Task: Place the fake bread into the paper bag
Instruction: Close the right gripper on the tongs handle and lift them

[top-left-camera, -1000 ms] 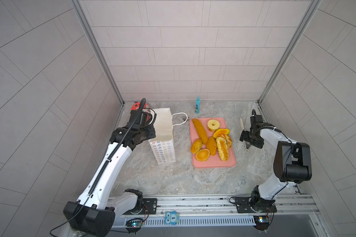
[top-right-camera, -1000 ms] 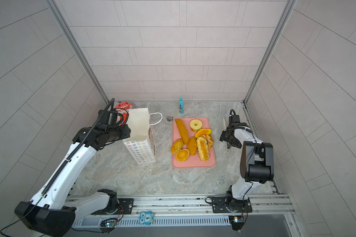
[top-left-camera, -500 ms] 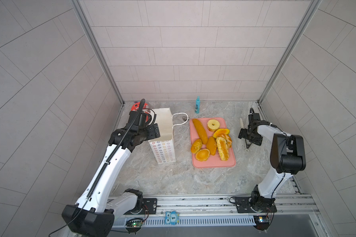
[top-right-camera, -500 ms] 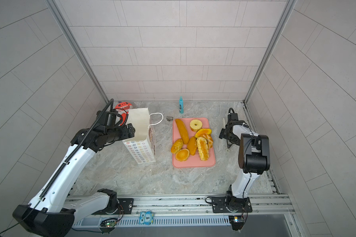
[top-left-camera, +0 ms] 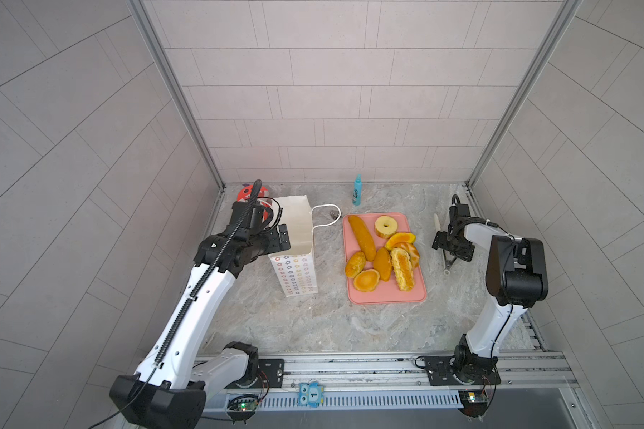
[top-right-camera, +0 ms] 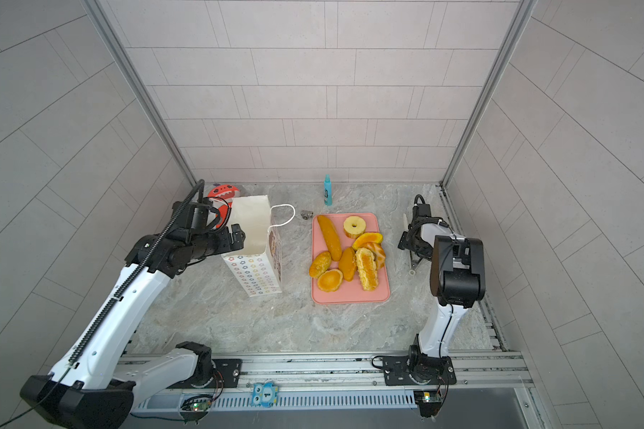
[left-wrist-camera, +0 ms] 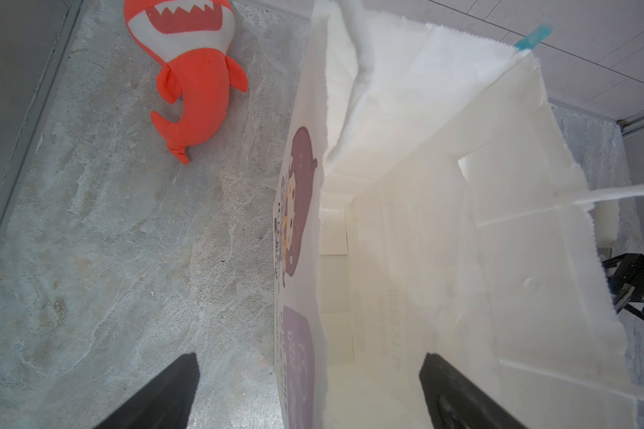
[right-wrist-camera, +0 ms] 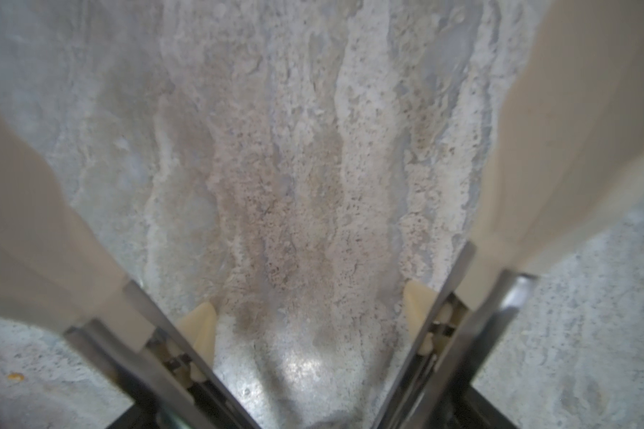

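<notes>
While 8 pieces of fake bread lie on the pink tray mid-way across the table, the paper bag stands upright toward the left edge. The left gripper is splayed wide astride its wall. The right gripper is over the tongs, and I cannot tell if it grips them.

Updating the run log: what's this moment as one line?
left hand: open, astride paper bag wall | right hand: at tongs, grip unclear | fake bread: on pink tray
</notes>
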You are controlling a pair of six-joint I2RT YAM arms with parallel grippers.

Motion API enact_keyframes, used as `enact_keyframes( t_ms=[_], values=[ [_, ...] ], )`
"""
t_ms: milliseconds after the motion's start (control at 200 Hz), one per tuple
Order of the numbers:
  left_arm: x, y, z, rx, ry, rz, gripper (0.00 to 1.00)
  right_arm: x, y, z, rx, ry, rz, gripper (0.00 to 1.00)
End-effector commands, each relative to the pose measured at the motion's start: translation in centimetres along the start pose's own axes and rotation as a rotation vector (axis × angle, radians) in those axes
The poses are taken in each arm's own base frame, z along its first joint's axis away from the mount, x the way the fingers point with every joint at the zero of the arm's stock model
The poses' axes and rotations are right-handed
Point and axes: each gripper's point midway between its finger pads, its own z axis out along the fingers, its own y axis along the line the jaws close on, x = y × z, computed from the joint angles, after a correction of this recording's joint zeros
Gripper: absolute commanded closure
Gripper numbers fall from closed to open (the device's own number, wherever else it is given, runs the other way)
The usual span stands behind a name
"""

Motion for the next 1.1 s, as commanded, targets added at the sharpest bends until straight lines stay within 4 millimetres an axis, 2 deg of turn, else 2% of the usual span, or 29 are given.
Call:
enact_keyframes(
  t_ms=[0,205,440,721,921,1096],
  values=[
    [0.2,0.3,-0.5,-0.002,-0.006,0.013,0.0,0.4,-0.6,0.9,0.026,0.026,0.005,0.12],
    [0.2,0.3,-0.9,-0.003,-0.015,0.016,0.0,0.6,-0.8,0.5,0.016,0.012,0.01,0.2],
    [0.3,0.4,-1.2,-0.002,-0.019,0.015,0.0,0.4,-0.6,-1.1,-0.02,-0.025,0.015,0.39],
    [0.1,0.5,-1.6,-0.001,-0.033,0.011,0.0,0.4,-0.5,-5.4,-0.089,-0.099,0.023,0.49],
    [-0.2,0.4,-2.0,0.004,-0.042,0.008,0.0,1.1,-0.4,-8.6,-0.15,-0.138,0.016,0.61],
    [-0.4,0.4,-2.5,0.003,-0.05,0.012,0.0,1.6,-0.2,-12.2,-0.217,-0.197,-0.004,0.62]
  ],
)
